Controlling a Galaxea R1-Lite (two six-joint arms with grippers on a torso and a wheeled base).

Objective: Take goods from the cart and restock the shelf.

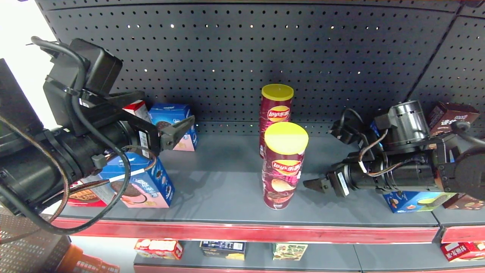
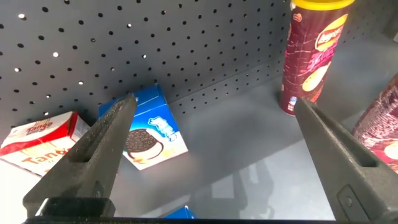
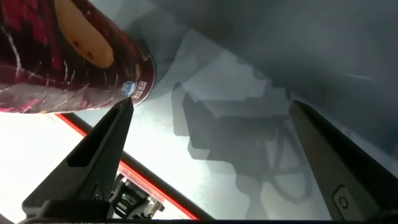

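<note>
My two claws are at a grey store shelf (image 1: 219, 189) that has a red front edge and a dark pegboard wall (image 1: 242, 57) behind it. The goods in question are two tall maroon chip cans with yellow lids, both upright near the middle of the shelf. The front can (image 1: 285, 167) stands close to the shelf's front edge, and the back can (image 1: 276, 110) stands right behind it, near the pegboard. My right claw (image 3: 211, 104) is spread wide and holds nothing. It sits low over the shelf, just to the right of the front can, with one fingertip (image 3: 124, 109) at the can's base. I cannot tell whether that tip touches the can. My left claw (image 2: 212, 102) is also spread wide and empty. It hangs above the left part of the shelf, well apart from both cans. Beyond its fingers a blue cookie box (image 2: 149, 134) rests against the pegboard, with a red and white box (image 2: 40, 140) just beside it. A larger blue cookie box (image 1: 147, 185) lies near the front left of the shelf, under my left arm. More boxes (image 1: 413, 201) sit under my right arm.
</note>
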